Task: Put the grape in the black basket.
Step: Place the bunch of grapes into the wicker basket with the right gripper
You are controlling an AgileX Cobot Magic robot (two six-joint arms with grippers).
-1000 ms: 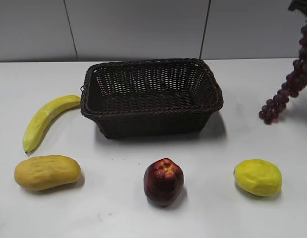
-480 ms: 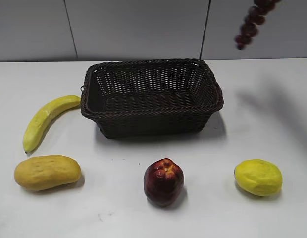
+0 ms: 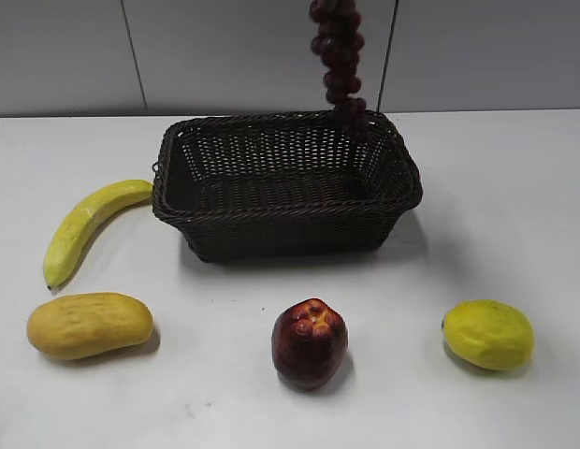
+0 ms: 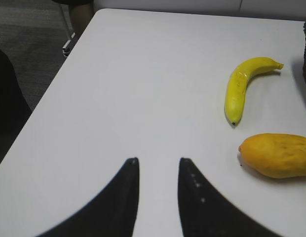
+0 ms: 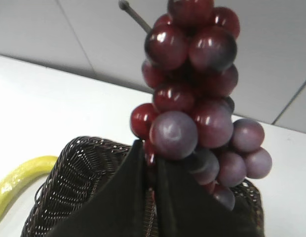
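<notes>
The right gripper [image 5: 152, 197] is clamped on the grape [image 5: 195, 94] bunch, which has swung in from the table's right edge and now dangles over the far right corner of the black basket [image 3: 285, 182]; lowering and letting go look next. The left gripper [image 4: 158, 190] sits parted, holding nothing, raised above the table's front left.

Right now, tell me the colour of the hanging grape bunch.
The grape bunch is dark purple-red and glossy; the right wrist view shows it best.
</notes>
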